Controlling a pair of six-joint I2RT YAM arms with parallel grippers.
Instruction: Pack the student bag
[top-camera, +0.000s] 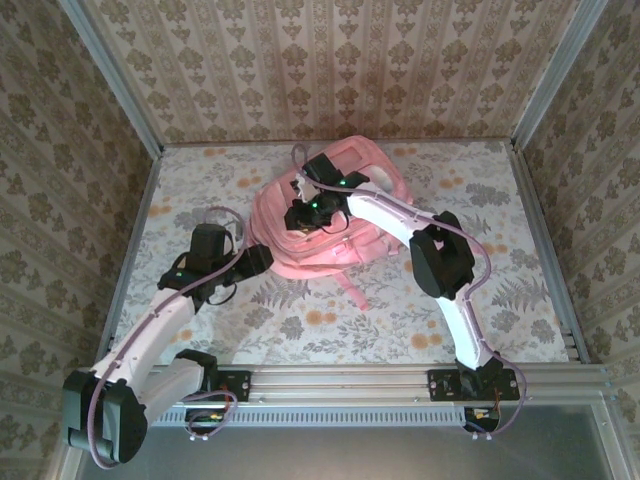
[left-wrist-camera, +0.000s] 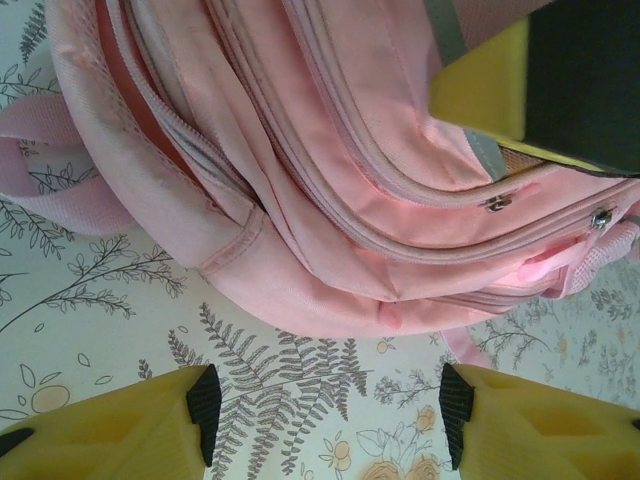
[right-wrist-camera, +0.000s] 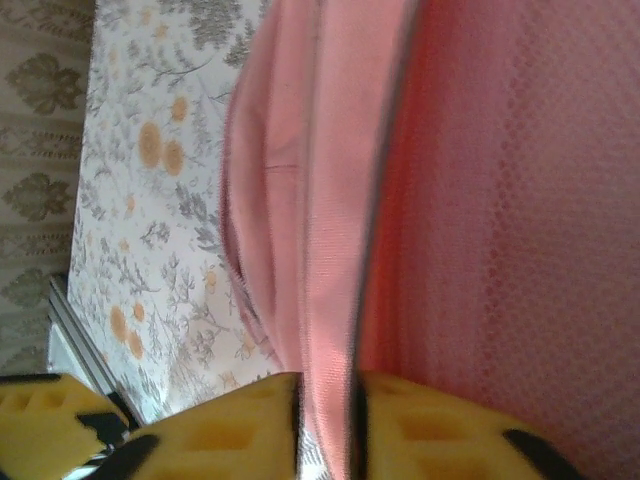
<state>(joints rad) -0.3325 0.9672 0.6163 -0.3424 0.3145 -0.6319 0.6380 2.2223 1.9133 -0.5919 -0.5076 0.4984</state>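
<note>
**Bag edge pinched, ready to be opened**

The student bag (top-camera: 330, 225) is seen lying on the floral desk (top-camera: 480, 300), toward the far middle. The right end effector (right-wrist-camera: 325, 400) is clenched on a fold of the bag's pink fabric, beside a mesh panel. The left end effector (left-wrist-camera: 330, 405) is released, with nothing between its fingers, which are spread above the desk just beside the bag's near edge. The step is judged to be opening the bag. The pinched fold should be lifted slowly and straight so that it is not pulled from the grip, while the bag's body is pinned down by the left. Zip pulls (left-wrist-camera: 497, 203) are seen; no brand, label or writing can be read.
</note>
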